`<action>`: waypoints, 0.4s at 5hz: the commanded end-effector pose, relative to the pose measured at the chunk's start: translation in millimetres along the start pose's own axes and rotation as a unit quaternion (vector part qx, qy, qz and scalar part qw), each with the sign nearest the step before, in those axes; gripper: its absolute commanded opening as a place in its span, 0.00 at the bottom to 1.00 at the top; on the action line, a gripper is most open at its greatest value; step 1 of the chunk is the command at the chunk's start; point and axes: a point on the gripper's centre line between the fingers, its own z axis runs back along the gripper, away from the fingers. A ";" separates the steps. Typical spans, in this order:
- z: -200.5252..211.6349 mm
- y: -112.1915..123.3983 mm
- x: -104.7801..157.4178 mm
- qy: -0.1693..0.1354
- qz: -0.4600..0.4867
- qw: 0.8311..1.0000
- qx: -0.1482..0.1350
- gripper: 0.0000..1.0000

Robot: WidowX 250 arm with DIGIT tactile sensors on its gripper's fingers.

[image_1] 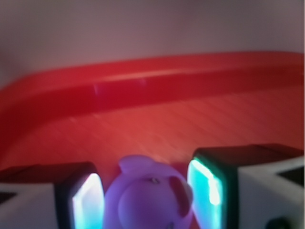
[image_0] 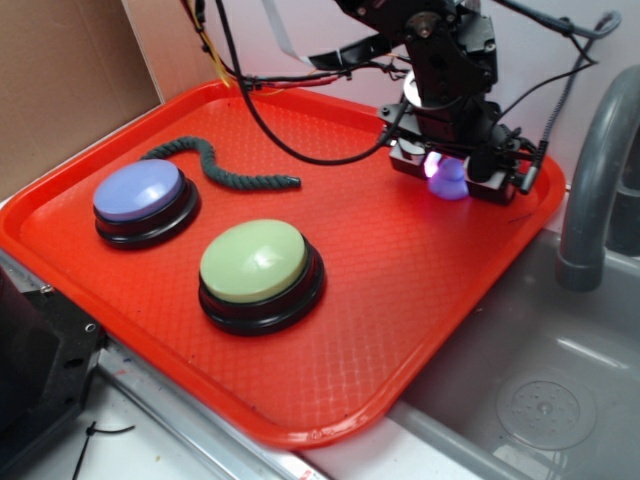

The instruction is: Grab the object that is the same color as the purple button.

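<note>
The black end effector (image_0: 452, 172), its glowing pads (image_1: 88, 202) closed, pinches the tiny purple rubber duck toy (image_0: 449, 180) at the far right corner of the red plastic tray (image_0: 330, 390). Gripping evenly should hold the duck centred before lifting. The lavender domed purple button (image_0: 139, 190) sits well apart, beyond the pale green domed button (image_0: 254, 260) and dark green rope piece (image_0: 215, 168).

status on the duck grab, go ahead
End effector astride duck, fingers gripping it. Duck on tray. Nothing in the way.
</note>
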 end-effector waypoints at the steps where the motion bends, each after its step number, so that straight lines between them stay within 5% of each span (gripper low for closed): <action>1: 83.5 37.8 7.4 0.021 -0.001 1.000 -0.018 0.00; 2: 106.7 63.2 -4.5 0.031 0.024 0.998 -0.043 0.00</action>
